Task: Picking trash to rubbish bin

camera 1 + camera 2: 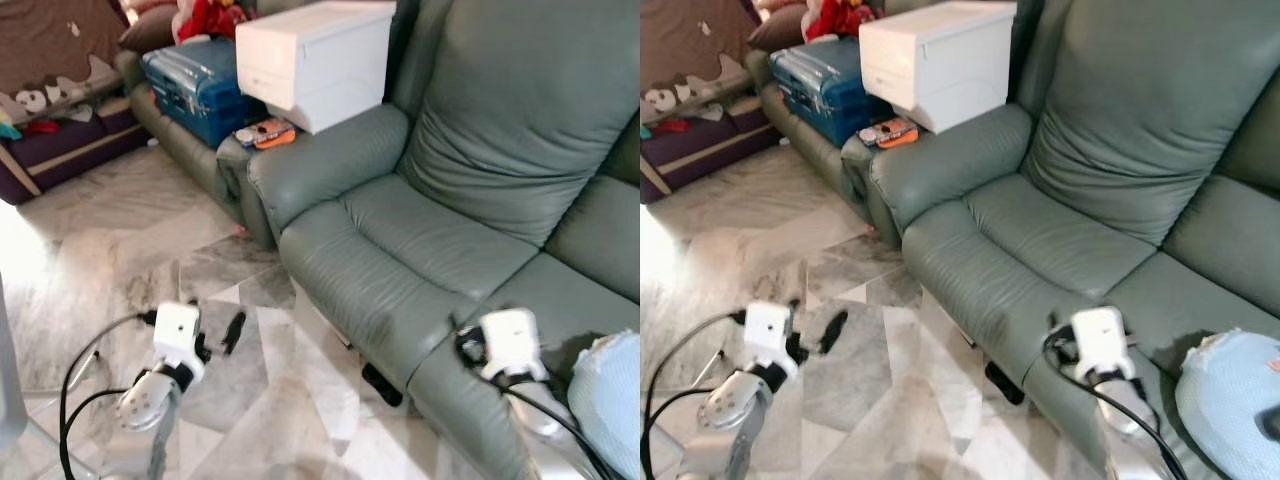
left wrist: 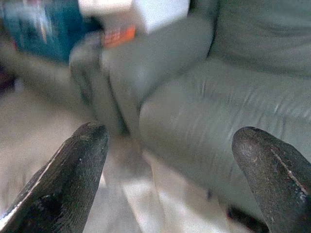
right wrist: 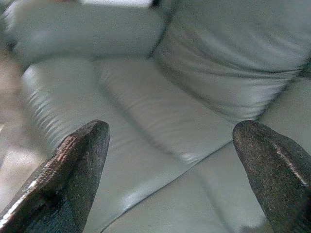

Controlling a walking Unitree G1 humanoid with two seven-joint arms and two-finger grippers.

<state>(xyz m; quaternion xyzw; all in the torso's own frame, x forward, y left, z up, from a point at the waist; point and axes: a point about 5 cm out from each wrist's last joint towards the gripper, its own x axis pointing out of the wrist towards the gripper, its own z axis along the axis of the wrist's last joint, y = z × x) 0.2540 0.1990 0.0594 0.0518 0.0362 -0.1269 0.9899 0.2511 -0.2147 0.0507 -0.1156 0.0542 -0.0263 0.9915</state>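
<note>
Both claws are spread wide and hold nothing. The left claw [image 2: 170,184] hangs over the marble floor [image 1: 120,250]. The right claw [image 3: 180,174] hangs over the front edge of the green sofa [image 1: 420,240] seat.

What counts as trash is hard to tell. The likeliest piece is a small reddish scrap [image 1: 240,230] on the floor, well ahead of the left claw and just beside the sofa's corner. It is too small to show a long axis.

A dark object [image 1: 382,385] lies under the seat front, between the two claws and below the right one. Its long axis seems to run along the sofa's edge.

For the scrap the left arm looks nearer — a reach straight ahead and down.
</note>
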